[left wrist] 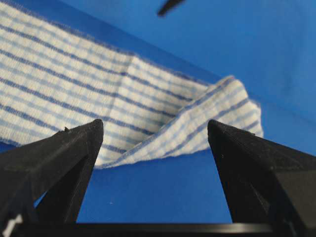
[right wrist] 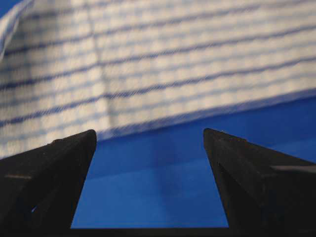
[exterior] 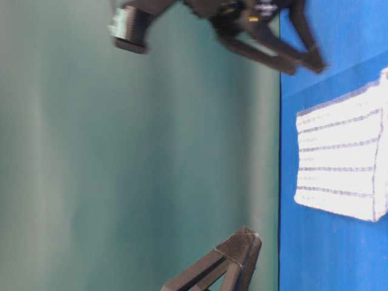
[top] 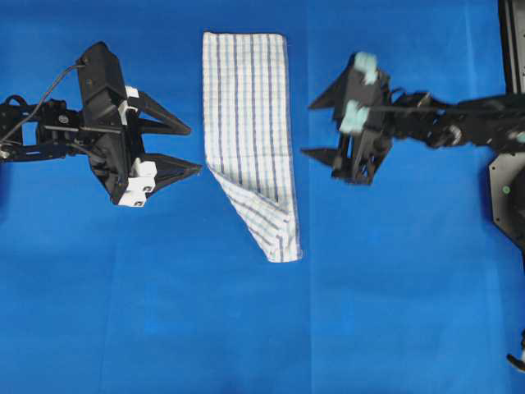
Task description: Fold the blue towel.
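Blue table covering (top: pixel 123 312) is carrying the blue towel (top: pixel 246 123), already narrowed lengthwise, one end skewed; left gripper (top: pixel 190 149) and right gripper (top: pixel 316 130) are flanking it, both spread, grasping nothing.

In the table-level view the blue towel (exterior: pixel 342 163) runs off the right edge, so its far end is unseen, and the right gripper (exterior: pixel 285 57) above it is smeared by blur (its fingertips barely resolve). The left gripper (exterior: pixel 242 251) there is cut by the bottom edge. In the right wrist view the towel (right wrist: pixel 148 64) overruns three edges. What lies under its folded corner (top: pixel 275 226) is hidden.
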Tool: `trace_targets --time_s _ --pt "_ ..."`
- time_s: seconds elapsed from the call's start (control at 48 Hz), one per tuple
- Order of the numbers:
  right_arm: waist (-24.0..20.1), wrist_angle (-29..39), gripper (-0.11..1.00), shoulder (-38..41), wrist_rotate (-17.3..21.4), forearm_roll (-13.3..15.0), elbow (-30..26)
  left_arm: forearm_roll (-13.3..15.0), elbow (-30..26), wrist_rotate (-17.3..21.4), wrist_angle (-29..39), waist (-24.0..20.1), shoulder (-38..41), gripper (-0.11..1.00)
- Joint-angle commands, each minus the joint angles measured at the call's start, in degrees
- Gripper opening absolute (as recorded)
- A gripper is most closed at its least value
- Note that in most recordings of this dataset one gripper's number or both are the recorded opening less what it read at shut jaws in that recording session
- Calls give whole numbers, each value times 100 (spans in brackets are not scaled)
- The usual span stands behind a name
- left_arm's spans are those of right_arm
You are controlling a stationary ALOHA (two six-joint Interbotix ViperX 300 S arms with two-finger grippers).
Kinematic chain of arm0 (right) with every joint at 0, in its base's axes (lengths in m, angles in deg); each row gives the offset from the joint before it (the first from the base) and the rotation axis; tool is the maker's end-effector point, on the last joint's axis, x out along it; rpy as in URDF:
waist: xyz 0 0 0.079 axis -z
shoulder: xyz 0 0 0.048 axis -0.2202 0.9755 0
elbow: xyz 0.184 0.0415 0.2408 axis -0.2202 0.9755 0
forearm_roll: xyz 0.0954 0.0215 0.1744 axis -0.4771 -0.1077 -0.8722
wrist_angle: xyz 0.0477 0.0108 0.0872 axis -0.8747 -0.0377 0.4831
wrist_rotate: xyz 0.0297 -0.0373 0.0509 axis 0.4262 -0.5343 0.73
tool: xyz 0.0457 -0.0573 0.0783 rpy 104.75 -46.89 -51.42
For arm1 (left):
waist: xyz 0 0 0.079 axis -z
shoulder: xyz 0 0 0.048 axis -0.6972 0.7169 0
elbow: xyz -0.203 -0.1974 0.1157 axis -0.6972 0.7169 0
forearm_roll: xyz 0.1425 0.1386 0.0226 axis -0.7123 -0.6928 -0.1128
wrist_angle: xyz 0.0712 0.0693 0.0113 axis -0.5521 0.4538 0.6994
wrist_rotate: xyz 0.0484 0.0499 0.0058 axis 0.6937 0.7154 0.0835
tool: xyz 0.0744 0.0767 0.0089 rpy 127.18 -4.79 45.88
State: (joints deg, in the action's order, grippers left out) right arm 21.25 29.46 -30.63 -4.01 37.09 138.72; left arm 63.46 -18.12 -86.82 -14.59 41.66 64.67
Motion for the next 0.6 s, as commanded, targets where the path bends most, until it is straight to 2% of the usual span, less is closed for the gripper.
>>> trace_targets --time_s 0.0,0.209,0.438,0.584 --pt "-290 -141 85 220 -9 -97 -167 -18 -53 18 -44 -18 -9 81" --pt "-782 -193 85 642 -9 -158 -466 -18 -35 9 -44 -18 0 81" --pt "-993 -334 85 817 -18 -185 -712 -18 -62 -9 -44 -18 18 81" --pt "-1090 -334 85 984 -62 -167 -1055 -18 -62 -26 -44 -18 35 81"
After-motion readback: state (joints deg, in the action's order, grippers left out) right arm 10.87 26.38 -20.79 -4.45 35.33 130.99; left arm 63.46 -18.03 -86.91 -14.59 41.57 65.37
